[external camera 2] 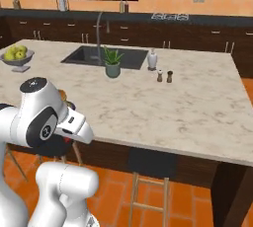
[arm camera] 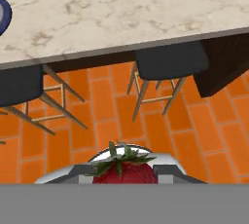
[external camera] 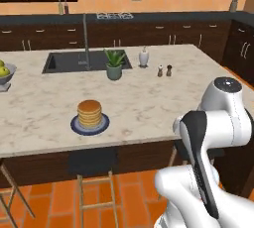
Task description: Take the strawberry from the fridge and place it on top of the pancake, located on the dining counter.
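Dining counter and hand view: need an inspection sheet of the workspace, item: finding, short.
Surface: dining counter, beige marbled top with a sink and a tall faucet.
Job's things: pancake stacked on a blue-grey plate near the counter's front edge; strawberry in the hand view, between the fingertips.
Clutter: potted plant, white bottle, two small shakers, fruit bowl at the counter's left end.
Grippers: gripper shut on the strawberry, over the floor short of the counter edge.
Cables: nothing seen.
Surroundings: stools under the overhang, orange tiled floor, dark cabinets behind.
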